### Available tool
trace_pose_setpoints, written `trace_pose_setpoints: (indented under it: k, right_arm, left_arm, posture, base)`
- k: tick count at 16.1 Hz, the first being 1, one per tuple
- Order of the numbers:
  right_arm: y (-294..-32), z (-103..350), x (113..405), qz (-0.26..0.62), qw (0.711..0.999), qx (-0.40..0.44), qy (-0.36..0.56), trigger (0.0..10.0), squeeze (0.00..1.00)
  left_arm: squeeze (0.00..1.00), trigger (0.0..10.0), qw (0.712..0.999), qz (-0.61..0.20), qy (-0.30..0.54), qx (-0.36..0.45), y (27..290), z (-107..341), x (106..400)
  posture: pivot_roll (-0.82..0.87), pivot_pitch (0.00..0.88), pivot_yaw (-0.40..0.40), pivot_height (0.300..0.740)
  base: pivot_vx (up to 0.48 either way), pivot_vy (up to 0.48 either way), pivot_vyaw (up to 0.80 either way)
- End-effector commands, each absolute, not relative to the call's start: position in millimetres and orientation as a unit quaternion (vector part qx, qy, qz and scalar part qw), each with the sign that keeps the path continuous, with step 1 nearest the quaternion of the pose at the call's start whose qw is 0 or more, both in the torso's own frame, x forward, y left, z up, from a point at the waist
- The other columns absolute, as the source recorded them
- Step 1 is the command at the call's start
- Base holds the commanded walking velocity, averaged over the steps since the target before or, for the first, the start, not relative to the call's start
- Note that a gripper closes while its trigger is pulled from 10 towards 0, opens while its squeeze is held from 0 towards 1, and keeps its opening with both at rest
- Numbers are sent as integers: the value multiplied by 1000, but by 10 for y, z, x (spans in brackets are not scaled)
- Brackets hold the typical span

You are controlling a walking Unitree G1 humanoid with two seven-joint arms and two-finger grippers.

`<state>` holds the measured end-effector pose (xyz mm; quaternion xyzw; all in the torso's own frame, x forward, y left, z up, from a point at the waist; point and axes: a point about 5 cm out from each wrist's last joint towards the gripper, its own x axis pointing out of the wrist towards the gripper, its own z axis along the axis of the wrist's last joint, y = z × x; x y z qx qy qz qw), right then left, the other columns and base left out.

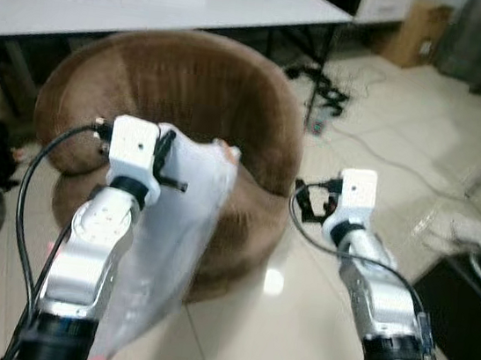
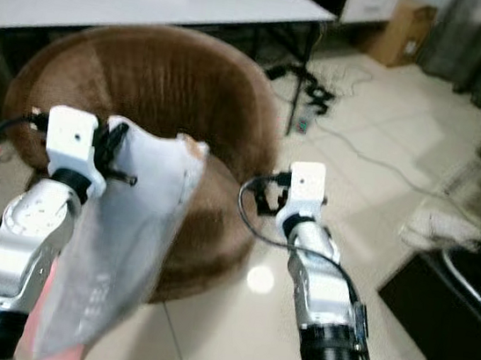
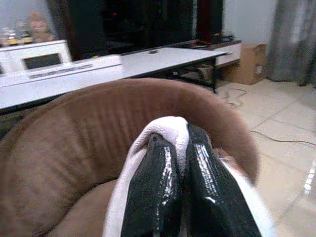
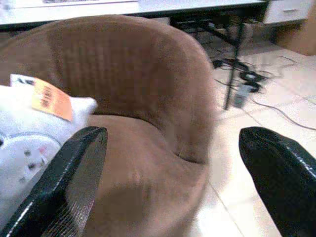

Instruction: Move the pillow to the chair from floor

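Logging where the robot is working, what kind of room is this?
Probably a living room or home office: a round brown chair, a long white table behind it, and power cables across a pale tiled floor.

Glossy tiled floor (image 1: 309, 331) carries brown chair (image 1: 190, 93), cables (image 1: 323, 89).
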<state>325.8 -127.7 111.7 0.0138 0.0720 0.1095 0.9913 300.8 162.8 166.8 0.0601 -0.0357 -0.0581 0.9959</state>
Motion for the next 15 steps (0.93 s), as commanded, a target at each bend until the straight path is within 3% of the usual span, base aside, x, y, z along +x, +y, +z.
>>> trace_pose_setpoints:
  k: [1,15]
  right_arm:
    - [-1177,1153,3261,126,990,17,66,10000,0]
    - [-1179,1159,3274,125,990,19,66,10000,0]
  left_arm:
    - [0,10000,994,-47,-66,68,1695,1801,3006]
    - [0,10000,994,-48,-65,71,1687,1795,3017]
  posture:
    - [118,0,18,740]
    - [115,0,22,740]
  base:
    - [431,0,0]
    - [434,0,0]
